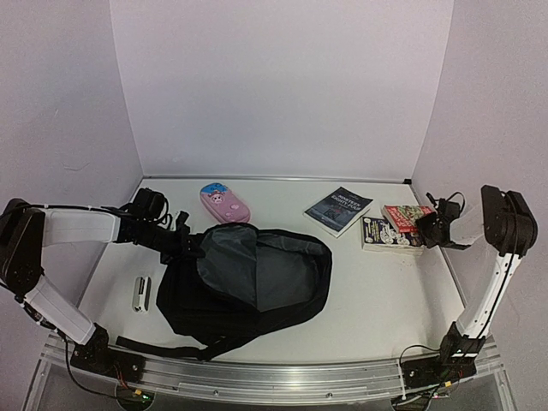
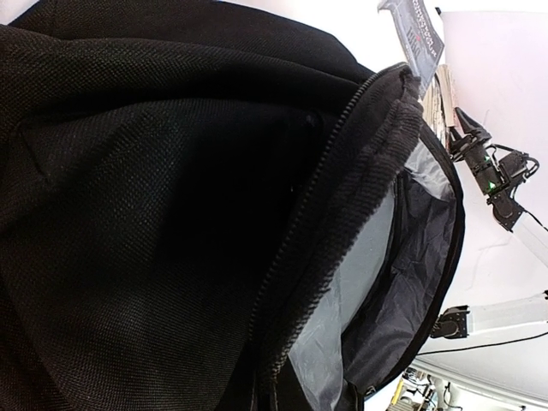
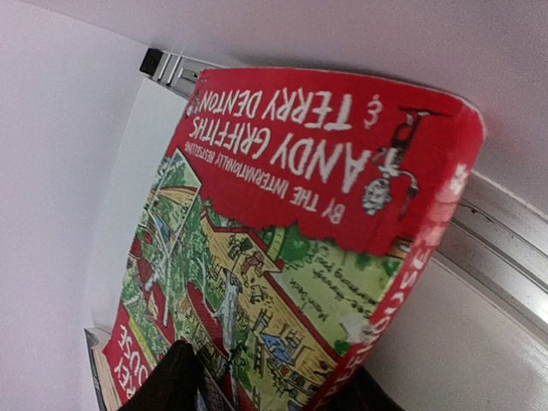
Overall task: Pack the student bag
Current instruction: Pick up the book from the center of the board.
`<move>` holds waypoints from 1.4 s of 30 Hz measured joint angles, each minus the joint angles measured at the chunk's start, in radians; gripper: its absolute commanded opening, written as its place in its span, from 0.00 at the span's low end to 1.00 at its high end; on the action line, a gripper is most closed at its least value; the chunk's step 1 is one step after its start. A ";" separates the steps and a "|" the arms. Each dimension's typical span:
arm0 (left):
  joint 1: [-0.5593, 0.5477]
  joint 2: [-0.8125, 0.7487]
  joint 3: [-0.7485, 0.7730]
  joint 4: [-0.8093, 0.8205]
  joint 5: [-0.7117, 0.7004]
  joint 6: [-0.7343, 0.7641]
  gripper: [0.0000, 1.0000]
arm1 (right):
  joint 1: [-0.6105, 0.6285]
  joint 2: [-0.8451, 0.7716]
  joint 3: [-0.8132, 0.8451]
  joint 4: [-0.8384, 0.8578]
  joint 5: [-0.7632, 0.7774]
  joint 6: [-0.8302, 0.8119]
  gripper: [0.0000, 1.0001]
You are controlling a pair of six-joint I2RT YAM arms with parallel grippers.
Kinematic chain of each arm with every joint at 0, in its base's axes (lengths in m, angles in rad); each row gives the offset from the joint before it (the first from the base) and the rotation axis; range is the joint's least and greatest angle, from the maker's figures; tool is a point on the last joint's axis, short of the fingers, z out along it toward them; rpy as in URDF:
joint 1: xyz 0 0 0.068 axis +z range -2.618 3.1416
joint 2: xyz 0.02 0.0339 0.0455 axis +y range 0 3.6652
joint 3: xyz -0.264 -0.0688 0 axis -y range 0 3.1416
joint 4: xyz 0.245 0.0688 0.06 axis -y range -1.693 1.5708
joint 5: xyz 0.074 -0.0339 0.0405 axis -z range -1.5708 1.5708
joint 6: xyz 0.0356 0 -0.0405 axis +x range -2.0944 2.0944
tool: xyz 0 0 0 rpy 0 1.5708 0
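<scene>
The student bag [image 1: 201,310], a large black backpack, lies at the table's centre-left with its main opening wide and grey lining [image 1: 257,267] showing. My left gripper [image 1: 188,246] is at the bag's upper left rim, shut on the zipper edge. In the left wrist view the black fabric [image 2: 154,214] and zipper edge [image 2: 342,223] fill the left and middle of the frame and my fingertips show at the bottom edge. My right gripper [image 1: 425,228] at the far right is shut on a red illustrated book [image 1: 406,214], tilted up off the table. In the right wrist view the book [image 3: 282,231] sits between dark fingertips [image 3: 175,381].
A pink pencil case [image 1: 224,203] lies behind the bag. A dark blue book [image 1: 337,210] and a black-and-white book [image 1: 380,233] lie at the back right. A small white object [image 1: 141,293] lies left of the bag. White walls close in three sides.
</scene>
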State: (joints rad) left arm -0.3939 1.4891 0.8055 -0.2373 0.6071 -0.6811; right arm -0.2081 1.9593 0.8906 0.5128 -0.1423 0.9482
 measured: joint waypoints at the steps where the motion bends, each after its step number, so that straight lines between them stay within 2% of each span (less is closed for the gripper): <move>1: 0.000 0.000 0.000 -0.001 -0.002 0.000 0.00 | 0.000 0.003 0.000 0.014 -0.003 0.009 0.29; 3: 0.000 0.000 0.000 -0.006 -0.007 0.000 0.00 | 0.000 0.007 0.000 0.041 -0.010 0.023 0.20; 7: 0.000 0.000 0.000 -0.008 -0.010 -0.001 0.01 | 0.001 0.006 0.000 0.100 -0.019 0.052 0.10; 9: 0.000 0.000 0.000 -0.009 -0.010 -0.001 0.05 | 0.001 0.000 0.000 0.116 -0.022 0.051 0.05; 11: 0.000 -0.002 0.000 -0.013 -0.014 0.000 0.18 | 0.002 -0.025 -0.003 0.112 -0.021 0.039 0.00; 16: 0.000 -0.012 0.000 -0.050 -0.055 0.003 0.60 | 0.000 -0.166 -0.004 0.059 -0.024 -0.040 0.00; 19: 0.000 -0.025 0.006 -0.093 -0.074 0.016 0.77 | -0.001 -0.257 0.021 -0.020 -0.052 -0.108 0.00; 21: 0.000 -0.035 0.027 -0.135 -0.093 0.038 0.84 | -0.003 -0.308 0.051 -0.088 -0.093 -0.161 0.00; 27: 0.000 -0.108 0.139 -0.261 -0.168 0.135 0.92 | 0.037 -0.438 0.140 -0.342 -0.282 -0.339 0.00; 31: 0.000 -0.154 0.236 -0.310 -0.202 0.207 0.95 | 0.160 -0.502 0.220 -0.561 -0.349 -0.480 0.00; 34: -0.001 -0.158 0.317 -0.319 -0.200 0.269 0.96 | 0.306 -0.540 0.276 -0.703 -0.380 -0.553 0.00; 38: -0.006 -0.153 0.422 -0.327 -0.143 0.363 0.96 | 0.466 -0.578 0.323 -0.815 -0.439 -0.586 0.00; 42: -0.015 -0.103 0.551 -0.328 0.005 0.424 0.96 | 0.594 -0.583 0.375 -0.887 -0.474 -0.592 0.00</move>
State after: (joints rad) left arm -0.4091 1.3863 1.3561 -0.5650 0.6125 -0.2571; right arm 0.3862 1.3768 1.2652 -0.3746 -0.6159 0.3559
